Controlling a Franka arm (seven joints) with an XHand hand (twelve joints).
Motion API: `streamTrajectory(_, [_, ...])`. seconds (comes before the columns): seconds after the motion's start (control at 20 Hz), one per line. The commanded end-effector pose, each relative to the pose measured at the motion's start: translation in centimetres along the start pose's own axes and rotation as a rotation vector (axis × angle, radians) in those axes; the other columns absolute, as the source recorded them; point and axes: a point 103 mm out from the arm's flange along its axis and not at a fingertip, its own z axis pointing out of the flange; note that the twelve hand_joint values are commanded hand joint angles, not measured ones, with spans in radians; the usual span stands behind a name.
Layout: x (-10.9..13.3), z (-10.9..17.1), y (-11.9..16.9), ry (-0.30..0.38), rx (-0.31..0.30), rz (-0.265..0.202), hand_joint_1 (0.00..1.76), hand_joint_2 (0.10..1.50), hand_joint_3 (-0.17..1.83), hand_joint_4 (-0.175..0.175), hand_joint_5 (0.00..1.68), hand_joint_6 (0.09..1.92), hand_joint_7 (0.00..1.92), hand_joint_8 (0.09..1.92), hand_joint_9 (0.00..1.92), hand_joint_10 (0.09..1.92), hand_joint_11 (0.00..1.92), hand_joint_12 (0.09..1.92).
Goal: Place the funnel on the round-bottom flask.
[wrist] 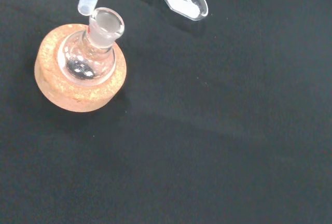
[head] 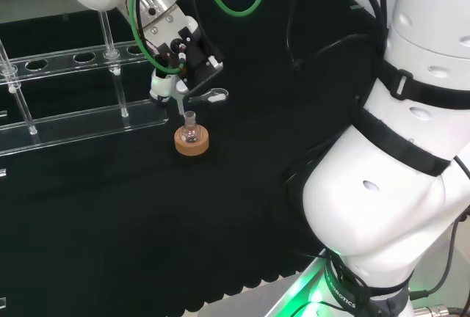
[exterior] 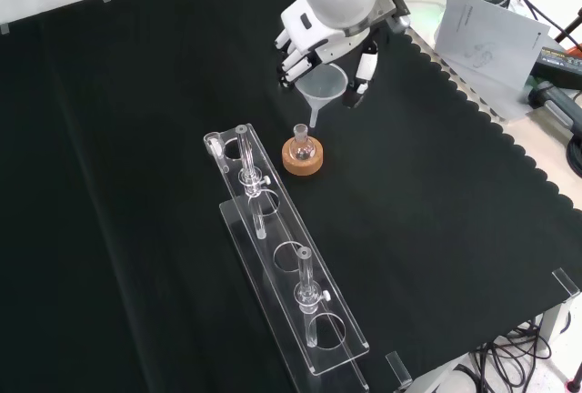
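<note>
Clear plastic is what the hand (exterior: 329, 36) is gripping: its fingers (exterior: 293, 64) and thumb are curling round the rim of the funnel (exterior: 324, 88) and carrying it above the black cloth (exterior: 436, 193), cone upward and stem pointing down. In the front view the hand is coming in from the top under the arm's white link, and the stem's tip is hanging just above and slightly beside the mouth of the round-bottom flask (exterior: 301, 145), not yet inside the neck. The wrist view is showing the same: the pale stem is ending right at the edge of the flask's open neck, touching or nearly touching the rim, I cannot tell which. The flask is sitting upright in a cork ring (exterior: 302, 160) on the cloth. Near it, in the wrist view, a clear spoon (wrist: 179, 0) is lying flat with white powder in its bowl. A clear tube rack (exterior: 286, 266) is standing along the cloth, close to the cork ring.
</note>
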Motion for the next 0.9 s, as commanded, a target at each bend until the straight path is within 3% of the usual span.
streamTrajectory(0.05, [-0.2, 0.6, 0.7, 0.005, 0.009, 0.003, 0.65, 0.82, 0.49, -0.098, 0.48, 0.59, 0.62, 0.9, 0.96, 0.81, 0.62, 1.25])
streamTrajectory(0.9, [-1.1, 1.3, 2.0, 0.009, 0.018, 0.017, 0.65, 0.82, 0.49, -0.099, 0.47, 0.58, 0.62, 0.89, 0.96, 0.8, 0.62, 1.25])
